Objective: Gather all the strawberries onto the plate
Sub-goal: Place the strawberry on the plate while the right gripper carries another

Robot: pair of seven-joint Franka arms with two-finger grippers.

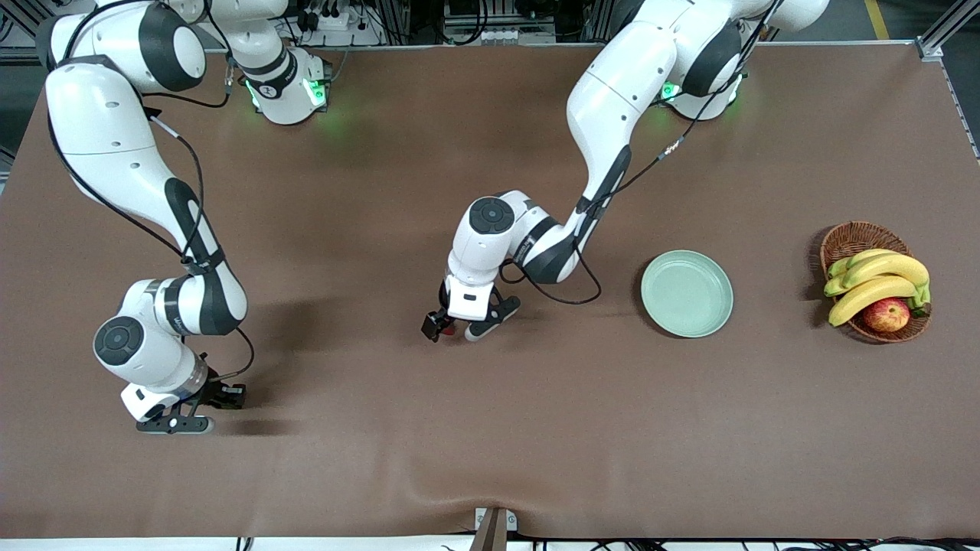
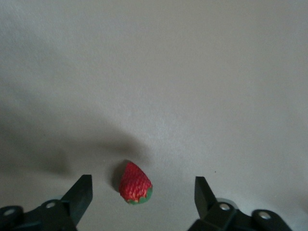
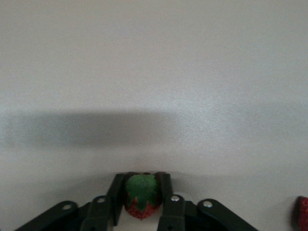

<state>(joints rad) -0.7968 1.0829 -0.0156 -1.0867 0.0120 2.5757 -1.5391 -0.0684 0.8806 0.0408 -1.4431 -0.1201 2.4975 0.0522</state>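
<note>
My left gripper [image 1: 459,334] is low over the middle of the table, open. A red strawberry [image 2: 135,185] with a green cap lies on the cloth between its fingers, touching neither; it shows red in the front view [image 1: 448,330]. My right gripper [image 1: 178,423] is low over the table toward the right arm's end, closing on a second strawberry [image 3: 142,196], green cap up. A third strawberry [image 3: 301,214] shows partly at the edge of the right wrist view. The pale mint-green plate [image 1: 687,295] holds nothing and lies toward the left arm's end.
A brown wicker basket [image 1: 856,236] with bananas [image 1: 877,279] and a red-yellow apple [image 1: 886,314] stands past the plate at the left arm's end. A brown cloth [image 1: 490,428] covers the table, with a wrinkle near the front edge.
</note>
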